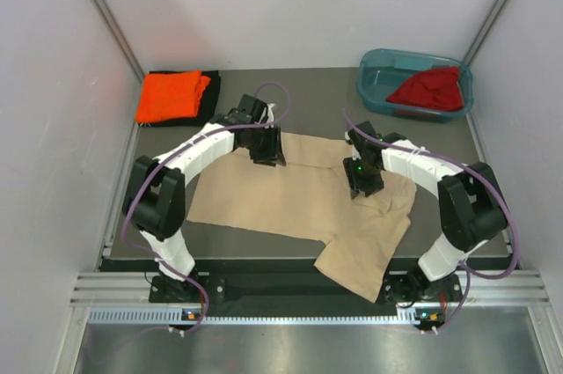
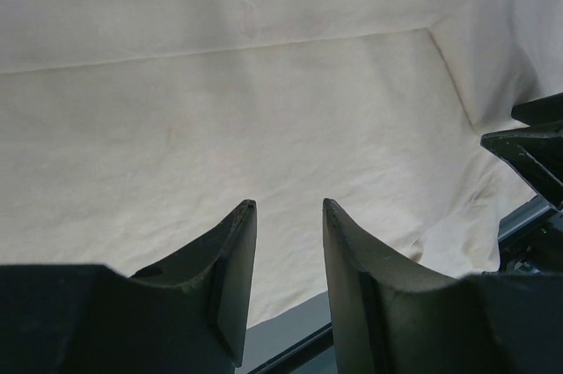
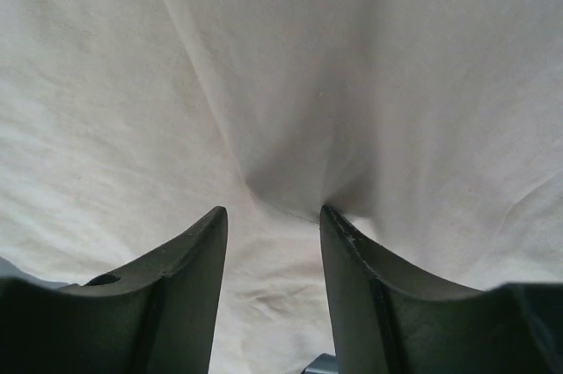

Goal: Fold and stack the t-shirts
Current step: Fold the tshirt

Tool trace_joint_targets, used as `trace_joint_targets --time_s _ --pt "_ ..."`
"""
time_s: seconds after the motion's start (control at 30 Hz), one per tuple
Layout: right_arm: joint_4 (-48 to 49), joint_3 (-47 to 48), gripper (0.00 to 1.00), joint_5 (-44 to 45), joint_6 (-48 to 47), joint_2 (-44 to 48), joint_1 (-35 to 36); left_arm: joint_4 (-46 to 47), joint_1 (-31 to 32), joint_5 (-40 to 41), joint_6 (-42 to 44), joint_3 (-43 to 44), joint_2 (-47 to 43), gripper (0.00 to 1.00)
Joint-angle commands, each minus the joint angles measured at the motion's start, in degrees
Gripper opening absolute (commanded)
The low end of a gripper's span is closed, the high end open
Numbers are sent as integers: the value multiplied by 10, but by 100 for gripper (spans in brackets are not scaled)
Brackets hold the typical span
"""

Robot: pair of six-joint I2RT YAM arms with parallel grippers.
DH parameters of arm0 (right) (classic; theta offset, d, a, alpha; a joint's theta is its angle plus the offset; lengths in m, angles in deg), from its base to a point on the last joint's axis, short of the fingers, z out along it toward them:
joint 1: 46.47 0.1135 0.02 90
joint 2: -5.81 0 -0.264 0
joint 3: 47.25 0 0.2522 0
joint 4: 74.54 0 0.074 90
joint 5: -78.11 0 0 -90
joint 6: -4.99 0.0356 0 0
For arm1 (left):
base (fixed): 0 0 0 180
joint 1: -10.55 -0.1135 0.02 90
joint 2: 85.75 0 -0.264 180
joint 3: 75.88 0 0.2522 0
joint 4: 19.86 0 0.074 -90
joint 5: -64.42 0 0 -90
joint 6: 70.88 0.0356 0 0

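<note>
White-black arms (image 1: 202, 147); purple cables (image 1: 287, 99)

Tub, table and walls, back to front

Far right corner, there's the teal plastic tub (image 1: 369, 84), sitting on the dark grey table (image 1: 308, 92) close by its back edge. White panels (image 1: 308, 4) wall in the scene left, back and right, with metal posts (image 1: 106, 9) slanting up the two back corners. Down front, a ribbed aluminium rail (image 1: 290, 290) runs along the table's near edge, and below that lies a dull steel sheet (image 1: 308, 348)
</note>
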Motion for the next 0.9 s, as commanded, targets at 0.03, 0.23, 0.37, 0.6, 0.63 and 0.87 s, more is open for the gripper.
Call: trace_joint_targets --time_s 0.03,0.23,0.37,0.6,0.63,0.87 --pt "-13 17 44 43 -8 -4 20 3 -10 5 -7 -21 -49 41" --pt "-19 34 29 55 -15 -33 29 3 -25 1 -6 -31 -54 41" --pt "-24 58 12 59 -21 -49 29 2 -29 0 -6 -28 -54 41" --pt "-43 113 0 63 -32 -63 6 -3 -36 0 -3 -28 -62 41" --pt "-45 120 0 63 -36 -65 0 -5 -38 1 -2 -29 -63 41" --pt "-50 186 4 17 -79 -121 -76 -14 -48 4 3 -49 -85 41"
